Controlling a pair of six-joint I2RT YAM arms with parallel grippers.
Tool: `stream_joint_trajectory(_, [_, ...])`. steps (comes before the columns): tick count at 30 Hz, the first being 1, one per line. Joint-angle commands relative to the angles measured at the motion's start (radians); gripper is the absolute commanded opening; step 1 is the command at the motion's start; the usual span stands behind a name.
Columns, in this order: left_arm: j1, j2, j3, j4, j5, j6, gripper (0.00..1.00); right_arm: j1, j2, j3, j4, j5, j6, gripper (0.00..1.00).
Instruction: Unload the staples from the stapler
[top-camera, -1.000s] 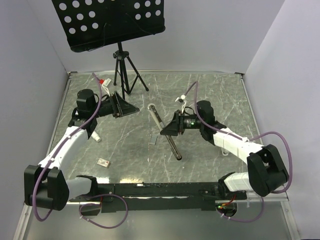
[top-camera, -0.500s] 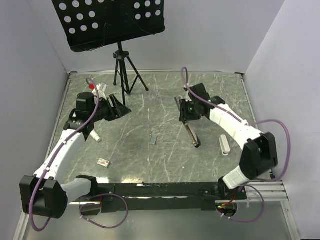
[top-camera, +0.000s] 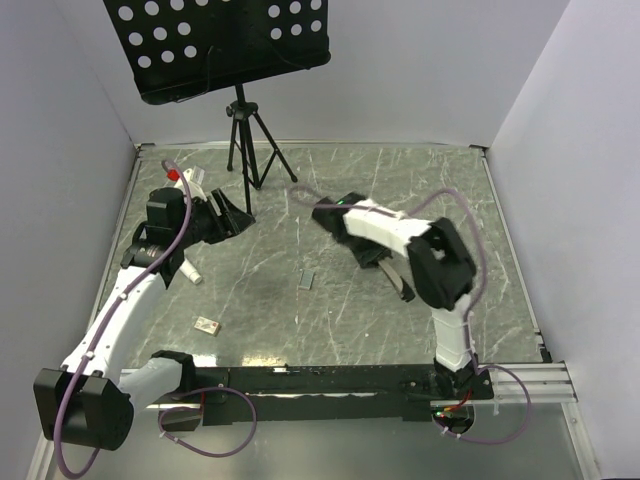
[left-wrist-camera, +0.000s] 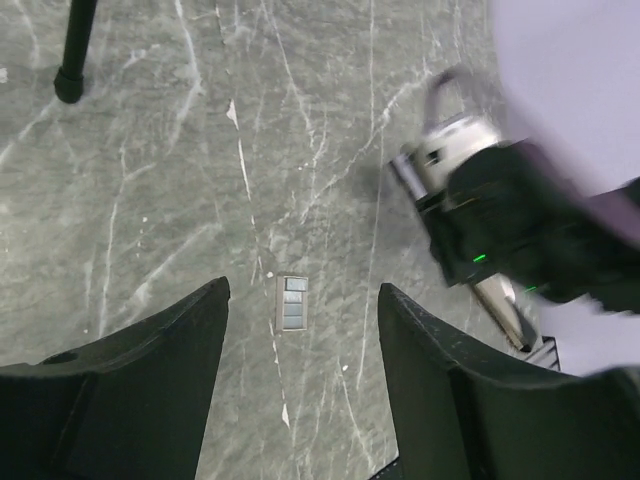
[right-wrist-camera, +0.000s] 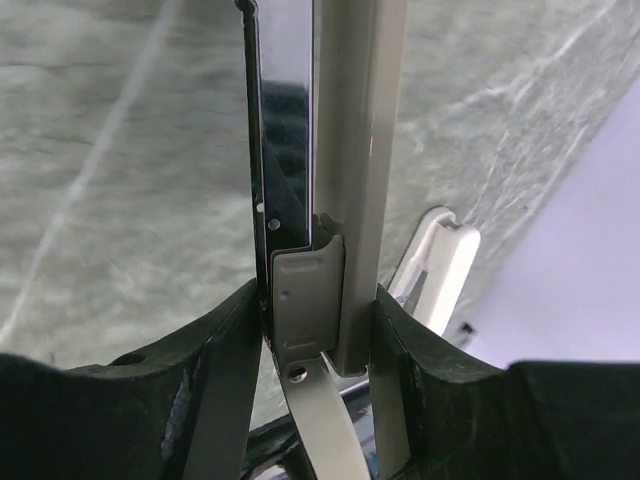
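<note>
From above, the right pincer (top-camera: 370, 252) holds the stapler (top-camera: 399, 284) low over the surface (top-camera: 450, 190), with the staples (top-camera: 306, 279) lying apart from it at mid-surface. In the left wrist view, the left pincer (left-wrist-camera: 305, 288) is part open, well up and off to the left of that strip. In the right wrist view, the jaws are clamped on the stapler, carrying and turning it.

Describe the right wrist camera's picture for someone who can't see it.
The right gripper is clamped on the stapler, which runs straight up the middle of the frame between its two dark fingers. Behind lies the grey marbled table, with a small white object at the right.
</note>
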Motion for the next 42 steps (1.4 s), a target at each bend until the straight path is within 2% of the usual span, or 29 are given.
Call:
stream_joint_trajectory(1, [-0.001,-0.015,0.038,-0.01,-0.043,0.017,0.66,0.088,0.105,0.048,-0.15,0.194,0.066,0.0])
stream_joint_trajectory(7, [0.001,-0.018,0.038,-0.011,-0.06,0.015,0.66,0.095,0.096,0.042,-0.168,0.263,0.103,0.0])
stream_joint_trajectory(17, [0.002,-0.019,0.038,-0.019,-0.084,0.008,0.67,0.073,-0.048,-0.022,-0.04,0.177,0.045,0.0])
stream_joint_trajectory(19, [0.004,-0.019,0.038,-0.017,-0.081,0.003,0.68,0.064,-0.095,-0.062,0.054,0.136,0.023,0.0])
stream_joint_trajectory(24, [0.005,-0.024,0.027,0.006,-0.037,-0.005,0.68,0.038,-0.351,-0.141,0.273,-0.157,-0.057,0.0])
stream_joint_trajectory(25, [0.007,-0.027,0.024,0.015,-0.022,-0.008,0.68,0.036,-0.423,-0.151,0.36,-0.221,-0.09,0.0])
stream_joint_trajectory(26, [0.007,-0.028,0.017,0.035,0.016,-0.009,0.69,0.035,-0.459,-0.166,0.405,-0.379,-0.107,0.0])
stream_joint_trajectory(28, [0.007,-0.028,0.001,0.067,0.073,-0.018,0.69,0.035,-0.547,-0.22,0.544,-0.54,-0.126,0.0])
stream_joint_trajectory(29, [0.007,-0.03,-0.005,0.105,0.104,-0.018,0.7,0.033,-0.575,-0.261,0.594,-0.702,-0.123,0.0])
stream_joint_trajectory(31, [0.007,-0.028,-0.018,0.142,0.221,-0.017,0.72,0.026,-0.626,-0.303,0.677,-0.847,-0.094,0.0])
stream_joint_trajectory(35, [0.004,-0.027,-0.046,0.262,0.398,-0.05,0.87,0.018,-0.623,-0.35,0.851,-1.123,-0.009,0.0])
stream_joint_trajectory(36, [0.001,-0.027,-0.055,0.338,0.469,-0.067,0.87,0.022,-0.613,-0.355,0.882,-1.23,0.033,0.0])
stream_joint_trajectory(38, [-0.001,-0.024,-0.081,0.398,0.521,-0.113,0.88,0.023,-0.614,-0.401,1.012,-1.31,0.086,0.0])
stream_joint_trajectory(42, [-0.008,-0.004,-0.092,0.455,0.598,-0.138,0.91,0.03,-0.606,-0.435,1.083,-1.352,0.132,0.0])
